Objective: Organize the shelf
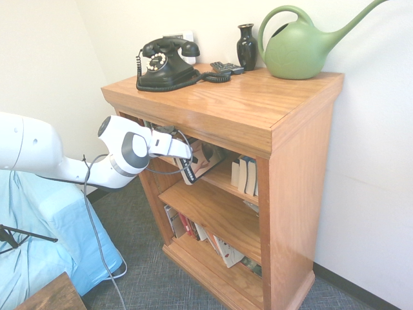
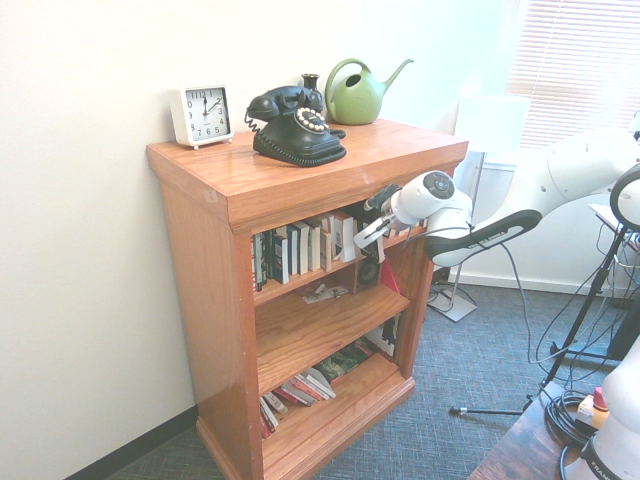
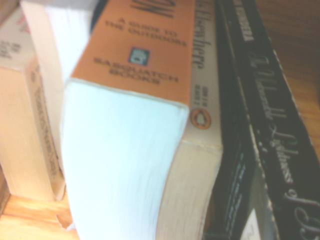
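- The shelf (image 1: 258, 116) is stood against a white wall, on grey carpet; its thick top overhangs the three tiers.
- On the top tier a row of books (image 2: 300, 248) is stood upright at one end, seen best in the second exterior view; that row runs up to where the arm works.
- The gripper (image 1: 188, 169) is reached in under the overhang at the top tier's front edge, little room being left between the wrist and the underside of the top.
- The fingers are taken as closed on something, most likely a book.
- A leaning book (image 1: 201, 161) is seen just beside the gripper in the first exterior view only.
- An orange-spined book (image 3: 135, 50) is shown close up in the wrist view, packed against a cream one and a black one (image 3: 270, 125); the print is blurred.
- The middle tier is mostly bare, with a small paper (image 2: 325, 294) on it; books lie slumped on the bottom tier (image 2: 300, 390).
- On top are a black telephone (image 1: 166, 63), a dark vase (image 1: 246, 46) and a green watering can (image 1: 300, 45), its spout cut off at the edge.
- A white clock (image 2: 203, 114) is shown in the second exterior view alone.
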`<state>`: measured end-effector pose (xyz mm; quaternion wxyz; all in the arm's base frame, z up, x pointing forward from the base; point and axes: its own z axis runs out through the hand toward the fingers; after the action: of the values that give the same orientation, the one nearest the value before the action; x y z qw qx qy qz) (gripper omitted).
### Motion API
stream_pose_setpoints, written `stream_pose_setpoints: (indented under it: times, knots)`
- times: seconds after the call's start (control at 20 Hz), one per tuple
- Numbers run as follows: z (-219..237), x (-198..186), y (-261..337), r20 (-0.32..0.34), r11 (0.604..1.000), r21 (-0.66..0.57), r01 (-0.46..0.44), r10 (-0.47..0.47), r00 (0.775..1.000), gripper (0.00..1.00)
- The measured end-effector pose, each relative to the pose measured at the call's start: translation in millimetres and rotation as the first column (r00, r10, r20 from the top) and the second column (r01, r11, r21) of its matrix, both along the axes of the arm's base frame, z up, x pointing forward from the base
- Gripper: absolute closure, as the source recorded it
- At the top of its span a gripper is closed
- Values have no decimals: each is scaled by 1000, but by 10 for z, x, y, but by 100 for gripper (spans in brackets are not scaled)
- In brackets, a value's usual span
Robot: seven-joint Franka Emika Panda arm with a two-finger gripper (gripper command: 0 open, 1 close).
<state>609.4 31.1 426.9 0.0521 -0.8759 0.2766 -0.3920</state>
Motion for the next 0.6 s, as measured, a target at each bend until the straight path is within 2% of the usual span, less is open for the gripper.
stream_pose_setpoints:
  times: [0.4, 0.6]
  knots:
    - [-8, -29, 29, 4, 1000, 5, -12, 12, 1000, 0]
    - [-4, -214, 101, 14, 999, 13, -43, 42, 999, 0]
